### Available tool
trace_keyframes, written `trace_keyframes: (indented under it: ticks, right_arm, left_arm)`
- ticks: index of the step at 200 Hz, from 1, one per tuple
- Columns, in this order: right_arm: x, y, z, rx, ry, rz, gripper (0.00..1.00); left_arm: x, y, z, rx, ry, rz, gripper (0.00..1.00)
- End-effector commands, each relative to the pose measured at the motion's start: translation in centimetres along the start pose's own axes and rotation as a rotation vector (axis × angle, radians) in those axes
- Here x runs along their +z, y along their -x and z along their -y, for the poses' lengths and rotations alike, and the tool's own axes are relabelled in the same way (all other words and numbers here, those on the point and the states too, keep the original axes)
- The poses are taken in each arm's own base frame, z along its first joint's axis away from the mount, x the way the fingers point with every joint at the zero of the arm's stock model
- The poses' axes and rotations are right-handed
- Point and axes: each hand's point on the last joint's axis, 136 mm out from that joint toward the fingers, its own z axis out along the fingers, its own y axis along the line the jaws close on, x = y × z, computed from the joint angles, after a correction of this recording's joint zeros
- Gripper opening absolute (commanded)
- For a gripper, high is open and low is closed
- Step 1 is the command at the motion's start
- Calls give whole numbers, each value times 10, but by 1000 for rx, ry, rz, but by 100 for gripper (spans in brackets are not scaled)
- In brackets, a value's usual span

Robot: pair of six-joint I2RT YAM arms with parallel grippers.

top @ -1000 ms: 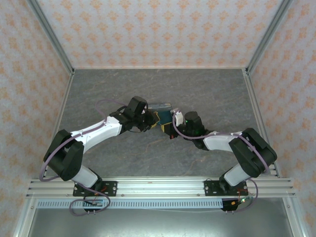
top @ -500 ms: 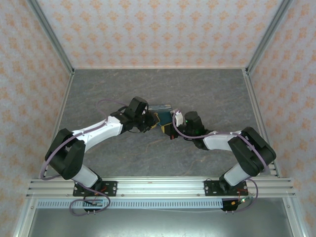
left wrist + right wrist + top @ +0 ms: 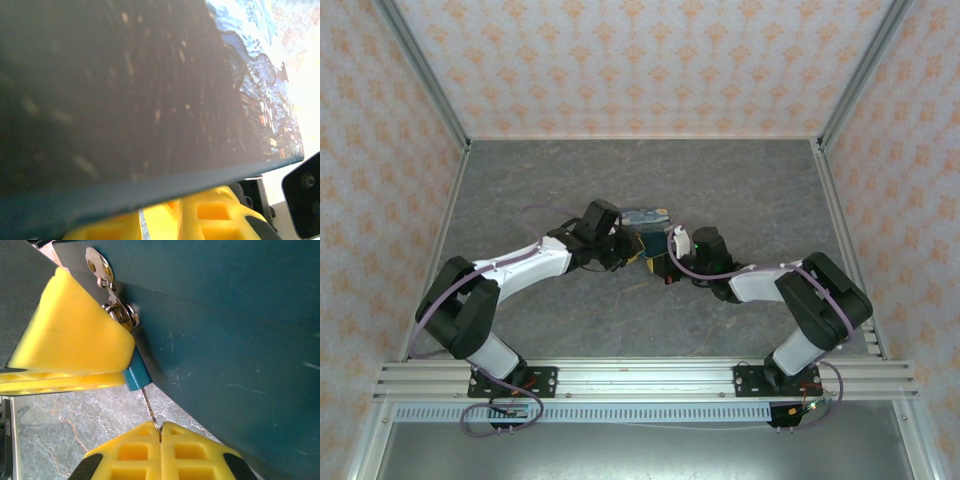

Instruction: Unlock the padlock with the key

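Teal padlock [image 3: 136,376] against box [image 3: 225,340]; right jaws pinch key [image 3: 150,407]; left jaws' state unclear.

A blue-and-yellow painting-print box [image 3: 645,216] lies at the centre of the grey marbled table [image 3: 740,170], ringed by orange-patterned wallpaper walls [image 3: 640,60]. An aluminium rail [image 3: 640,377] crosses the lower frame. In the right wrist view, the box's dark teal side carries a metal hasp [image 3: 97,265], upper left.
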Motion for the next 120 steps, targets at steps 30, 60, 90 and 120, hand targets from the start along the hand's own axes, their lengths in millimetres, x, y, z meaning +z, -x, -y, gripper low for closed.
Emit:
trace_keyframes:
  ticks: [30,60,90,120]
  right_arm:
    - [0,50,-23,-48,89,163,0]
    - [-1,52,-26,-35,111,158,0]
    - [-4,52,-24,-18,113,153,0]
    - [-4,51,-22,-5,117,143,0]
  left_arm:
    - [-1,-25,17,11,-67,-114,18]
    - [1,-25,14,30,-62,-115,18]
    - [1,-24,14,46,-62,-112,17]
    - [1,-25,15,54,-65,-113,18]
